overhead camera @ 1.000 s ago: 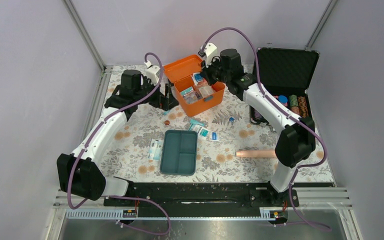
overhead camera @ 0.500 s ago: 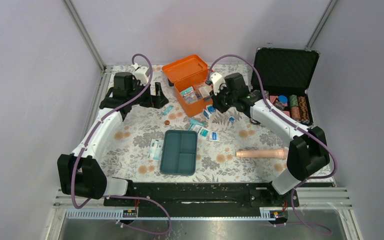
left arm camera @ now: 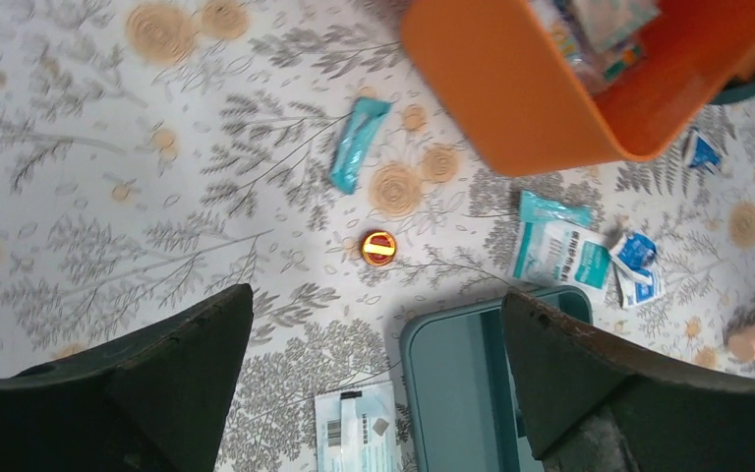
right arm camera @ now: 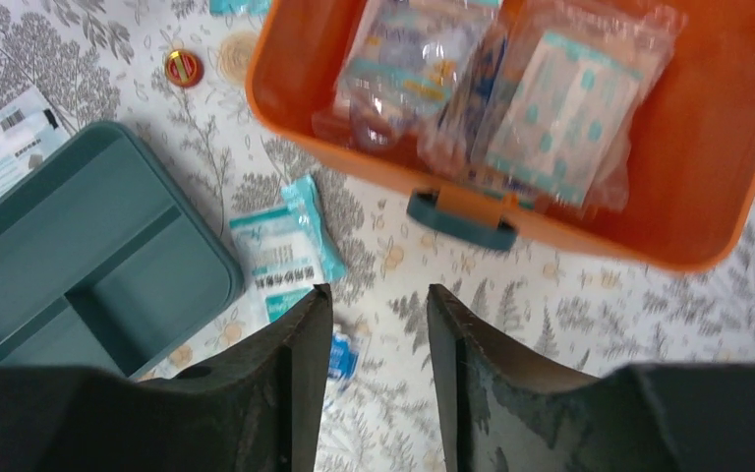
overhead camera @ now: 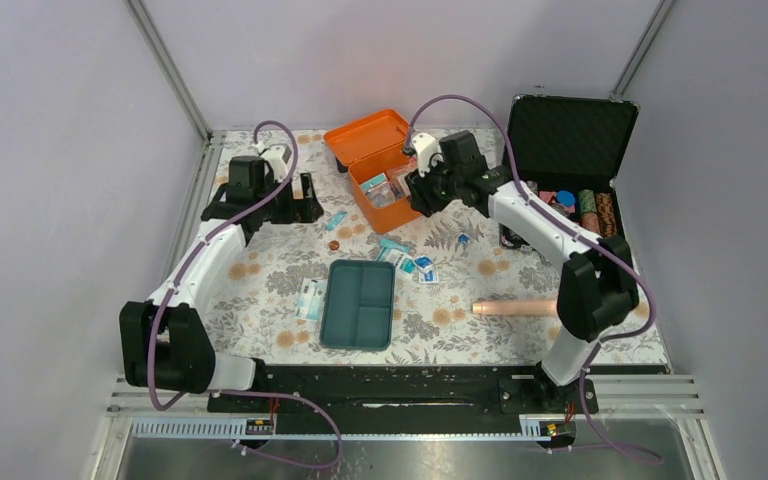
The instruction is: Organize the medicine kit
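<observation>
The medicine kit (overhead camera: pixel 368 137) sits at the upper middle of my overhead view: an orange box with its lid thrown back and clear-wrapped supplies piled inside. Its grey-teal latch (right arm camera: pixel 462 218) hangs on the front wall. The teal insert tray (overhead camera: pixel 360 303) lies out of the box, lower in the frame near the centre. Between the two, a few white-and-teal packets (overhead camera: pixel 407 262) lie scattered on the floral counter (overhead camera: pixel 260 270). A teal sachet (left arm camera: pixel 359 143) and a small red-and-gold disc (left arm camera: pixel 378 248) lie just left of the box, and a flat white packet (overhead camera: pixel 310 298) rests against the tray's left side.

My right tool (right arm camera: pixel 378 383) hangs over the box's front wall by the latch, its jaws parted a little and gripping nothing. My left tool (left arm camera: pixel 374 393) hovers left of the box, jaws spread wide and likewise empty.

At the upper right stands an open black case (overhead camera: pixel 570 140), and a beige cylinder (overhead camera: pixel 515 308) lies right of the tray.
</observation>
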